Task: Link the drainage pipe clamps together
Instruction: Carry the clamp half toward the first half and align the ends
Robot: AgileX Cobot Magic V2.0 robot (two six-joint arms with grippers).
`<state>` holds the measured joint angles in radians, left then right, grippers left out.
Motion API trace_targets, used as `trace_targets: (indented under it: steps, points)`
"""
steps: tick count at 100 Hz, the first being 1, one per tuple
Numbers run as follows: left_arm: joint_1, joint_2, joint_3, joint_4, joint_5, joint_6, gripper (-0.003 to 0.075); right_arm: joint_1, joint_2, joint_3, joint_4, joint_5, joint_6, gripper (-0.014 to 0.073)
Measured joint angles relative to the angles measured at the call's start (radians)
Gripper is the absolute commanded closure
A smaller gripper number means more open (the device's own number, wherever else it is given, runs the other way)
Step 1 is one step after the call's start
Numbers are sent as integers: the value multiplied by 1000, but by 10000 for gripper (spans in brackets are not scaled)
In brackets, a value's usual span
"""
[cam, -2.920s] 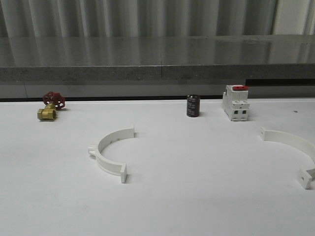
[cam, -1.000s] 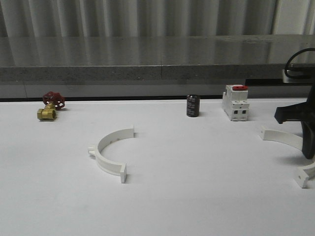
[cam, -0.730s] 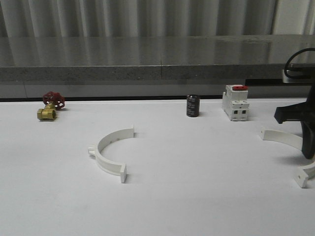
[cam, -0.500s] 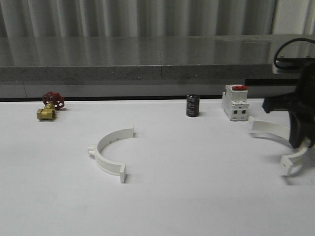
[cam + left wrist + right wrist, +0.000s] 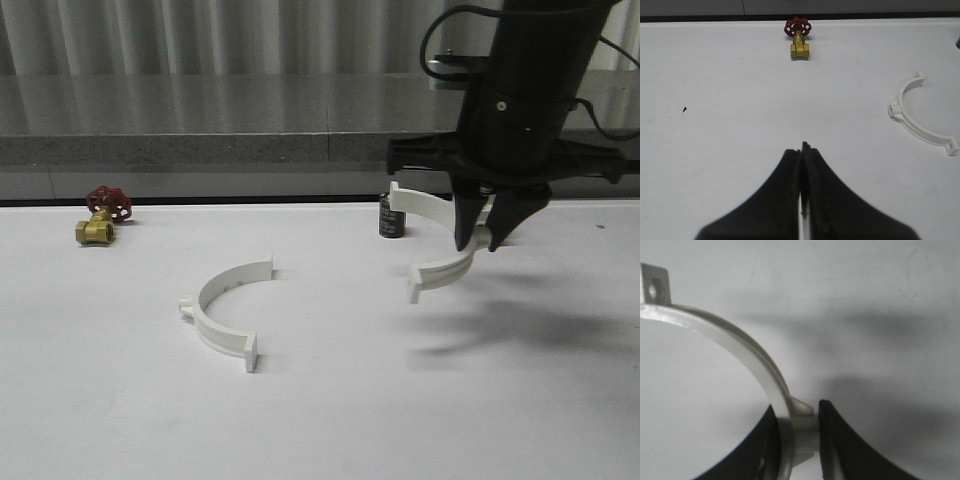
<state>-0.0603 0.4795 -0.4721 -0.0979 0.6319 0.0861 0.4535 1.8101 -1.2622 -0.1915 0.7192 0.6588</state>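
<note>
White plastic: 2 clamp halves. 1 lies on the counter at left-centre; the right claw pinches the other aloft. Left claw pressed together. 1 brass valve, 1 capacitor.

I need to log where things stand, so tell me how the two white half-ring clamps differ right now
The right clamp half is lifted off the table, pinched in the right gripper; the left clamp half lies flat on the table, untouched.
The right clamp half opens toward the left; the left clamp half opens toward the right.
Both are white plastic half rings with flat end tabs.
</note>
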Motion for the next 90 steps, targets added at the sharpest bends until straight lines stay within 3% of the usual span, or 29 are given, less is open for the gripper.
trace_targets:
  steps: [36,90]
  points:
    - [0,0,0,0,0,0,741,127,156,-176,-11,100,94,524]
    - [0,0,0,0,0,0,741,187,308,-321,-9,135,140,524]
